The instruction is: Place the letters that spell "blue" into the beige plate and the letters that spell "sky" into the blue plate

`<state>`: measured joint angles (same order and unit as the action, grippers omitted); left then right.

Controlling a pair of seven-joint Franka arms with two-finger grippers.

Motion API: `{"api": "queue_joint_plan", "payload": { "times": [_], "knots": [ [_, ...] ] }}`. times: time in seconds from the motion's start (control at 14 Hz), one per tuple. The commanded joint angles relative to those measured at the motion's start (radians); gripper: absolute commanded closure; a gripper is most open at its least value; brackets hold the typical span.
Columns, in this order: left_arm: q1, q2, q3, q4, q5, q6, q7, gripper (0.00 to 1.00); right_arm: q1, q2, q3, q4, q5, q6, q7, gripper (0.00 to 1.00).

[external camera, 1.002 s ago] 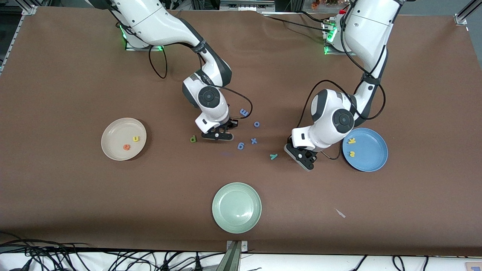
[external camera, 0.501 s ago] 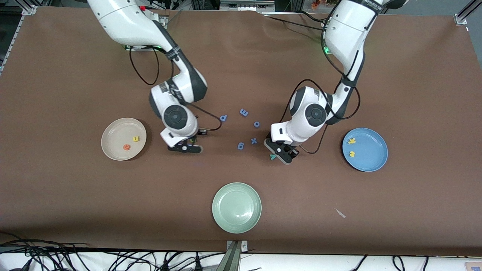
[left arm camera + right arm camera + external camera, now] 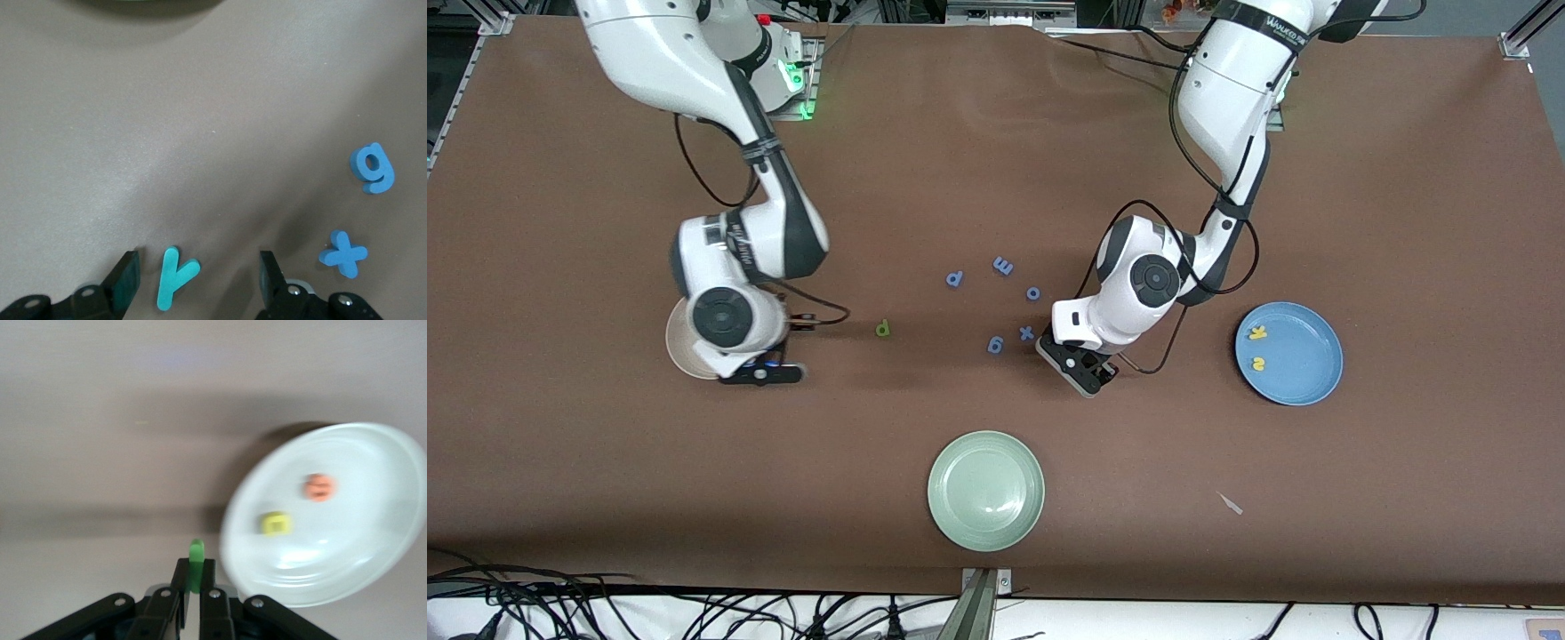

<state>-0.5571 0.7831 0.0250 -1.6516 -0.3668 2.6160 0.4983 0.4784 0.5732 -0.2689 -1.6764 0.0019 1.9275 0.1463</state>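
The right arm bends down over the beige plate (image 3: 680,347), its end effector (image 3: 191,583) pinching the thin green "l" (image 3: 196,555) beside the rim; orange "e" (image 3: 319,487) and yellow "u" (image 3: 275,523) lie inside. The left end effector (image 3: 200,280) stands spread around the teal "y" (image 3: 173,276) on the desk (image 3: 1405,222), near blue "x" (image 3: 343,253) and "g" (image 3: 373,168). The green "b" (image 3: 883,329) lies between the arms. Yellow "k" (image 3: 1257,333) and "s" (image 3: 1259,364) sit in the blue plate (image 3: 1303,373).

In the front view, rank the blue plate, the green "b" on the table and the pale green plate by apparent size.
1. Pale green plate, though nearer the camera, so its lead is unsure.
2. Blue plate.
3. Green "b", far smallest.
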Motion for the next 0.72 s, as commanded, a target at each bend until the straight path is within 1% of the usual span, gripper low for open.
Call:
{"api": "queue_joint_plan", "payload": {
  "times": [0.0, 0.07, 0.29, 0.36, 0.43, 0.5, 0.57, 0.64],
  "knots": [
    [-0.004, 0.021, 0.007, 0.020, 0.089, 0.024, 0.000, 0.20, 0.006, -0.072, -0.071, -0.095, 0.009, 0.033, -0.144, 1.00],
    [-0.003, 0.022, 0.007, 0.016, 0.104, 0.024, 0.000, 0.20, 0.006, -0.079, -0.082, -0.121, 0.015, 0.066, -0.166, 1.00],
    [0.000, 0.022, 0.007, 0.012, 0.108, 0.025, 0.002, 0.20, 0.005, -0.092, -0.124, -0.238, 0.068, 0.233, -0.264, 1.00],
    [0.000, 0.024, 0.007, 0.012, 0.108, 0.025, 0.002, 0.22, 0.005, -0.096, -0.136, -0.265, 0.087, 0.267, -0.301, 1.00],
    [0.000, 0.025, 0.007, 0.012, 0.108, 0.025, 0.002, 0.29, 0.005, -0.096, -0.138, -0.267, 0.116, 0.269, -0.298, 0.62],
    [0.000, 0.027, 0.007, 0.012, 0.108, 0.025, 0.002, 0.51, 0.005, -0.098, -0.138, -0.263, 0.150, 0.262, -0.294, 0.01],
    [0.000, 0.027, 0.007, 0.012, 0.108, 0.025, 0.009, 0.59, 0.005, -0.098, -0.138, -0.253, 0.156, 0.254, -0.292, 0.00],
    [0.000, 0.027, 0.007, 0.010, 0.108, 0.025, 0.026, 0.59, 0.005, -0.098, -0.136, -0.243, 0.159, 0.249, -0.290, 0.00]
  ]
}}
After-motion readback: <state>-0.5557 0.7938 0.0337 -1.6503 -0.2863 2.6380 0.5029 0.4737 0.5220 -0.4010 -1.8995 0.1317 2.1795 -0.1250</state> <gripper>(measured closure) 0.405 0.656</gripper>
